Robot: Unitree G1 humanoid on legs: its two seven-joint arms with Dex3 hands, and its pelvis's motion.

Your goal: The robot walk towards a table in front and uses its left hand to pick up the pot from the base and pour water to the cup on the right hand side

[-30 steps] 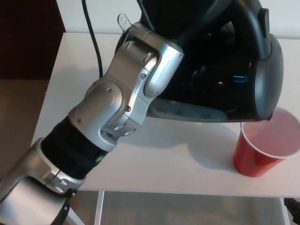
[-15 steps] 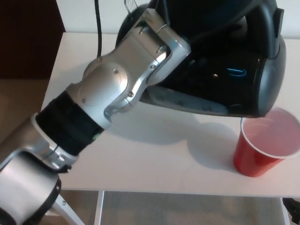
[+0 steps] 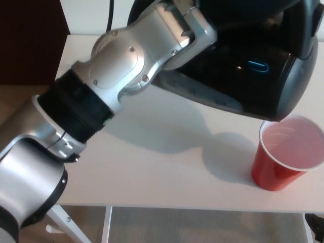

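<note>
Left hand [image 3: 202,20] mostly cut off — grip unclear; one tilted pot [image 3: 253,66] above one cup [image 3: 286,154].

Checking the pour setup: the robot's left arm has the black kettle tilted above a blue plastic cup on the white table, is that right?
Not quite: the cup is red, not blue. The head view shows the black kettle held up on the robot's left arm, tilted above the red plastic cup on the white table.
</note>
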